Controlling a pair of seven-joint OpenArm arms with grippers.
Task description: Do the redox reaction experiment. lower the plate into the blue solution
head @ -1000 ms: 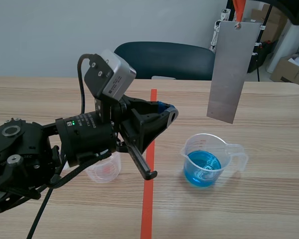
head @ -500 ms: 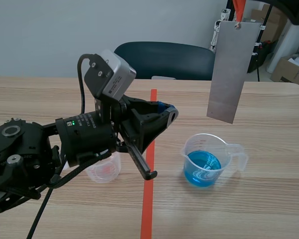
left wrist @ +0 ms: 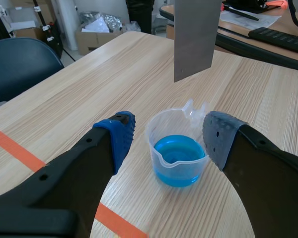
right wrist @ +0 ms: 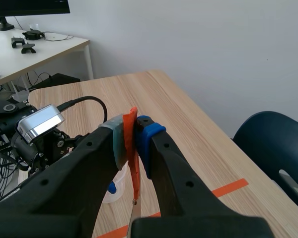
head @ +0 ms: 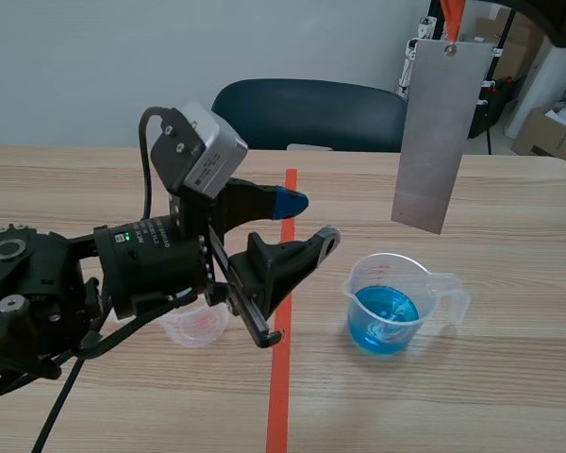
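Nearest the robot, the left gripper (left wrist: 168, 130) is partly open and has hold of nothing. A small clear cup (head: 196, 326) sits on the table (head: 94, 189) beside its arm. Ahead of its fingers stands the clear measuring beaker (head: 401, 300), untouched, with the blue solution (head: 382, 319) filling its lower part. Above the beaker and a little beyond it, the metal plate (head: 432, 132) hangs upright in the air, its lower edge well clear of the rim. It dangles from an orange strip (right wrist: 135, 173) pinched between the closed pads of the right gripper (right wrist: 134, 130). A dark chair (head: 311, 113) stands past the table. The plate is lifted and dry, I judge. It has yet to be lined up over the mouth and lowered into the liquid.
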